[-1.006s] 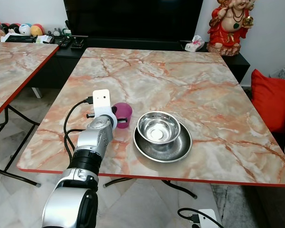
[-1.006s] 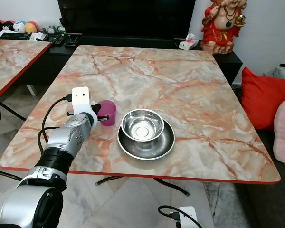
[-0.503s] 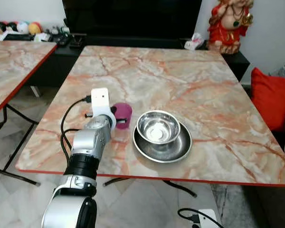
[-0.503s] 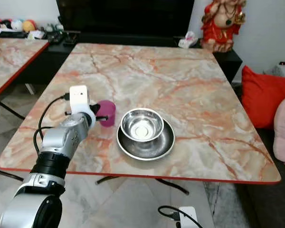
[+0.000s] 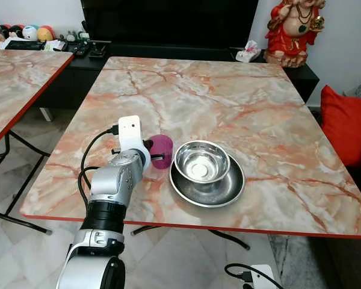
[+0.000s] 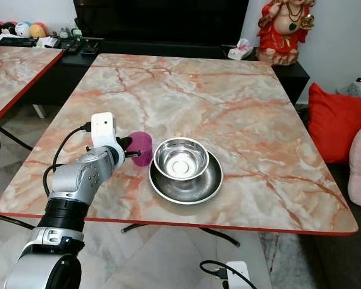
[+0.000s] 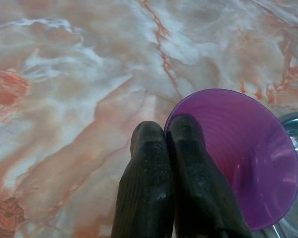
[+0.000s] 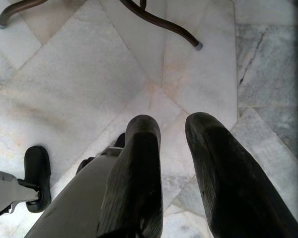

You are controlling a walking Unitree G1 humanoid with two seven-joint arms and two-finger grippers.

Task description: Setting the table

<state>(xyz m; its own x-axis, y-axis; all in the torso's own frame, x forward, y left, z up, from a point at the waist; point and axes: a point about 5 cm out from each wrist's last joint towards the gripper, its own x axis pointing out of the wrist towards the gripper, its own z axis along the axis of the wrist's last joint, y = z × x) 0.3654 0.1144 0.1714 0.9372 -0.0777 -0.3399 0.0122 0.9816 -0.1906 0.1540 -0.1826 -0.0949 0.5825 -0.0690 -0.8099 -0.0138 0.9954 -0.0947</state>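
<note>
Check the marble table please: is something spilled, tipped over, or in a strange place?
Nothing stands out. The purple cup stands upright beside the steel bowl, which sits in the steel plate. The left gripper pinches the cup's rim. No spill shows on the table.

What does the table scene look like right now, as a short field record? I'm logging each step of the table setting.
surface: marble-pattern table
cup: purple cup, beside the bowl
bowl: steel bowl, sitting in the steel plate
left gripper: fingers pinched on the cup's rim, one inside, one outside
right gripper: hanging over the floor, fingers apart
background: red figurine on the black cabinet
</note>
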